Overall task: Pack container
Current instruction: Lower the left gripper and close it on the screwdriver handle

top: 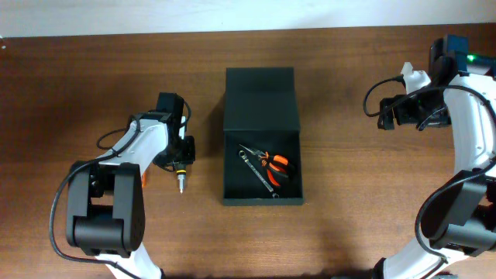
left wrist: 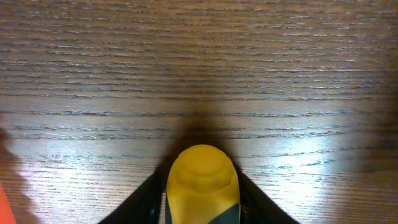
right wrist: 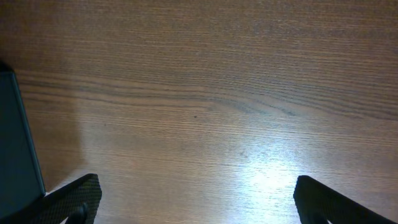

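Screwdriver (top: 180, 177) sits pinched by its yellow handle in the left gripper (left wrist: 202, 200), the right gripper (right wrist: 196, 199) gapes empty, and the container (top: 262, 200) lies open mid-table between them, seemingly light and stiff, best taken by its flap lid (top: 261, 97).

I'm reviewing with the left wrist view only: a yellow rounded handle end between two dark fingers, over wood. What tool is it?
Observer: A screwdriver with a metal tip, just left of the container.
Operator: Anything packed?
Observer: Orange-handled pliers and a silver tool lie inside the open container.
Operator: The other arm?
Observer: The right end effector hangs open over the table, right of the container.
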`<state>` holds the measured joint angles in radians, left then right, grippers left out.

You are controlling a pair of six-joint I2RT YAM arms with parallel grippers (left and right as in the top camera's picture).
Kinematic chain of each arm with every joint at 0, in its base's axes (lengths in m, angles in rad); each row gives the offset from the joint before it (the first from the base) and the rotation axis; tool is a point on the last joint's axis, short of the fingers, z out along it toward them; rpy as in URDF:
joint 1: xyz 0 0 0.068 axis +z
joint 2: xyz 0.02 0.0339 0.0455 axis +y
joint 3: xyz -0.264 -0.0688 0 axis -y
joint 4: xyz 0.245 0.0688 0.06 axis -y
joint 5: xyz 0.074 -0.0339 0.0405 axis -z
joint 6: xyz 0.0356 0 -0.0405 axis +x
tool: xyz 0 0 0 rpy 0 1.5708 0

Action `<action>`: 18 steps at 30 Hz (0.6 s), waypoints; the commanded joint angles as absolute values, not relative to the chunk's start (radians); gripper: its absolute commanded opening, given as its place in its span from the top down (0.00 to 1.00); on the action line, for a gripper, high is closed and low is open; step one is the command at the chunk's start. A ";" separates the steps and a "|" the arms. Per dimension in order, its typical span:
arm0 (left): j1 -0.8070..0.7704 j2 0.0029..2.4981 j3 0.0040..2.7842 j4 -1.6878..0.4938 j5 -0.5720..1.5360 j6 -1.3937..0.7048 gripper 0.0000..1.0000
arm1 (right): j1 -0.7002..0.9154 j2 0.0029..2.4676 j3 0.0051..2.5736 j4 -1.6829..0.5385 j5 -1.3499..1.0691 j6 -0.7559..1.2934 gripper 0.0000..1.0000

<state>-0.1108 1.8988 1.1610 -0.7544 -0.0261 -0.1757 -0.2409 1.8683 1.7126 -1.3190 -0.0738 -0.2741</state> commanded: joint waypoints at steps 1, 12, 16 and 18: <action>-0.109 1.904 1.146 -0.752 -0.022 -0.174 0.67 | -0.243 1.870 1.713 -1.319 -0.086 -0.284 0.01; -0.109 1.903 1.156 -0.778 -0.018 -0.174 0.71 | -0.243 1.870 1.713 -1.319 -0.086 -0.284 0.01; -0.109 1.903 1.227 -0.860 0.026 -0.174 0.71 | -0.243 1.870 1.713 -1.319 -0.086 -0.284 0.01; -0.109 1.903 1.271 -0.904 0.044 -0.174 0.71 | -0.243 1.870 1.713 -1.319 -0.086 -0.283 0.01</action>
<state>-0.1108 1.8996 1.1877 -0.8688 -0.0032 -0.1761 -0.2409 1.8683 1.7126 -1.3190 -0.0738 -0.2733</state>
